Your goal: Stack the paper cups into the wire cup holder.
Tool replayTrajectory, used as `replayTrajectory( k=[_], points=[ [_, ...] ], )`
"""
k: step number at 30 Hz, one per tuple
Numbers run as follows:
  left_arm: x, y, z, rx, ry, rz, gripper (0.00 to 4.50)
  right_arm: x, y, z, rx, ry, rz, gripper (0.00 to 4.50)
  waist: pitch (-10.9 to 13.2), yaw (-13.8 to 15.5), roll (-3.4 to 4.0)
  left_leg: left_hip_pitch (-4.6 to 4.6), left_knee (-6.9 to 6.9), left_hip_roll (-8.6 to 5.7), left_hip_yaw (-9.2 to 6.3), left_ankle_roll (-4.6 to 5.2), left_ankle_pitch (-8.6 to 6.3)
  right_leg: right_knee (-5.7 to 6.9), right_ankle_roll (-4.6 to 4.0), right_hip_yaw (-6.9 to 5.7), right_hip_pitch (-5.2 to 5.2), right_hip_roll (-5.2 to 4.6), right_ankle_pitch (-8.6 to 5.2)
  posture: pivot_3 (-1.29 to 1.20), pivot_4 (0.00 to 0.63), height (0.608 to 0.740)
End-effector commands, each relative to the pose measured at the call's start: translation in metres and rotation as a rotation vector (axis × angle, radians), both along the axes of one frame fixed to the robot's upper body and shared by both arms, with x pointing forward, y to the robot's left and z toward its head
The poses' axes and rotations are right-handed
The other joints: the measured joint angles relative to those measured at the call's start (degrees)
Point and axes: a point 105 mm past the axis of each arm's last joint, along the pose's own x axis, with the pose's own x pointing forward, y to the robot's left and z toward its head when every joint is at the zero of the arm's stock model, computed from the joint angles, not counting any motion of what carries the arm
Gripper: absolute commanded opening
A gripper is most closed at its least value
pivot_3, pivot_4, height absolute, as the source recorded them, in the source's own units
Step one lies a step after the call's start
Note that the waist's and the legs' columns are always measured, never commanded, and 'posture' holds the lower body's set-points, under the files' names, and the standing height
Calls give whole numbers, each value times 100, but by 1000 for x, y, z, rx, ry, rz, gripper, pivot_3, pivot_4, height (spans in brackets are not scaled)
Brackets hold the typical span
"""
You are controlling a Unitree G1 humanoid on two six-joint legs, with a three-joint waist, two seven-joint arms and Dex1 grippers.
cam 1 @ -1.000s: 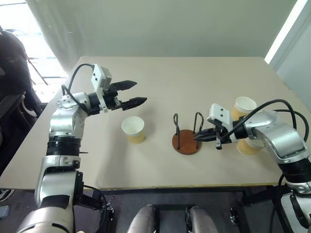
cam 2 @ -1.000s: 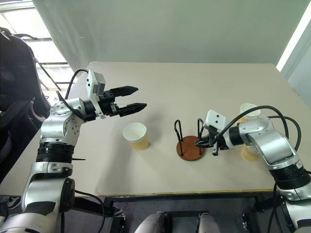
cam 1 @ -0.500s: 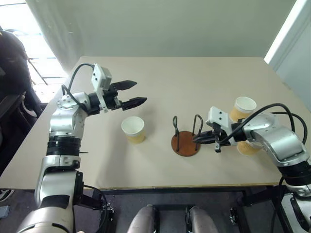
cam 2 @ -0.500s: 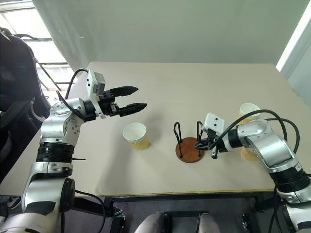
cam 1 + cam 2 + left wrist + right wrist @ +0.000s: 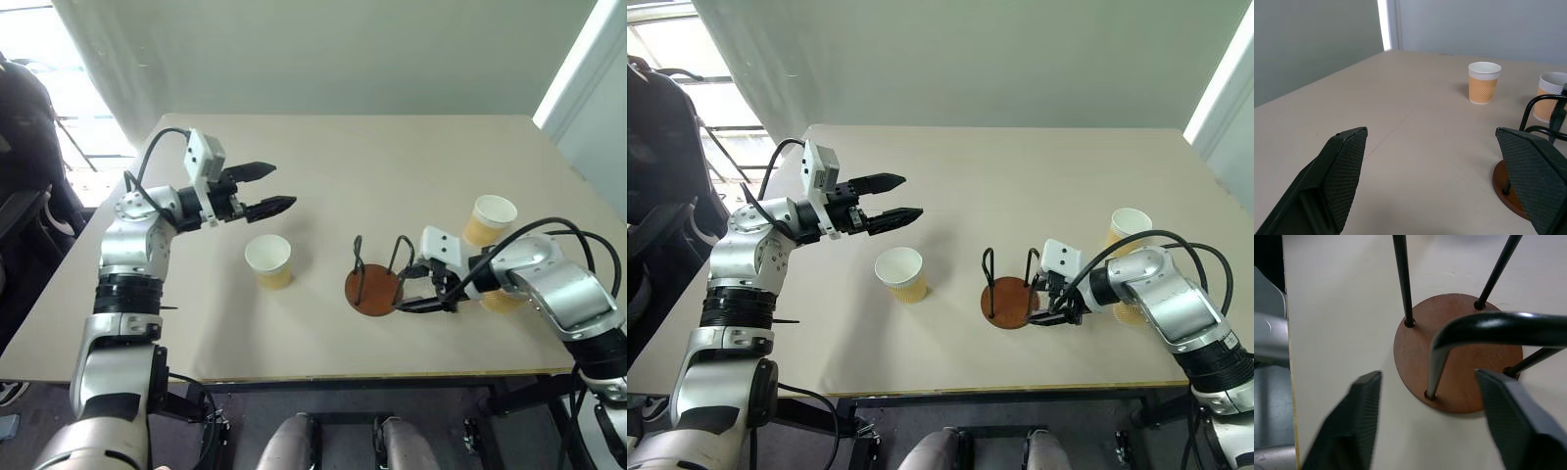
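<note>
We see the table (image 5: 323, 157) with the holder (image 5: 374, 283) standing upright near its front edge and nothing in it; all three cups sit on the bare top. One cup (image 5: 268, 260) stands well to the holder's left. A second cup (image 5: 489, 219) stands to the holder's right and further back, and a third cup (image 5: 503, 300) is half hidden behind our right forearm.

The change is at our right gripper (image 5: 419, 288). A second ago its fingers were pinched together on the nearer wire loop; now they stand spread apart beside the base, holding nothing. In the right wrist view the two pads flank the disc with the loop between them, clear of both. The holder appears to have been nudged slightly toward the left across that second.

Our left gripper (image 5: 265, 188) has not stirred: wide open, empty, poised level above the table behind the left cup.

We judge the holder now placed and released, so stacking has yet to begin, and the cup under our left gripper looks the readiest first pick.
</note>
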Motion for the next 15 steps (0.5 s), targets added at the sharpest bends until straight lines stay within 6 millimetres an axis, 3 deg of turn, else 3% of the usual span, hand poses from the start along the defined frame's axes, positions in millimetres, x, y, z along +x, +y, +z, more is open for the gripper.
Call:
replayTrajectory(
  k=[1, 9, 15],
  points=[
    [-3, -3, 14, 8, -63, -13, 4500, 2, -5, 5, -29, -40, 9, 4393, 0, 1, 0, 0, 0, 0, 0, 0, 0, 0, 0, 0, 0, 0, 0, 0, 150, 740],
    [-1, -4, 15, 10, -66, -16, 4500, 14, -26, 19, -111, -126, -15, 4455, 0, 2, 0, 0, 0, 0, 0, 0, 0, 0, 0, 0, 0, 0, 0, 0, 150, 740],
    [-5, 1, 8, 116, -63, -32, 4500, 28, -50, 43, -174, -233, -66, 4455, 0, 0, 0, 0, -1, 1, -1, 0, -1, 1, 0, 0, 0, -1, 0, 0, 150, 740]
  ],
)
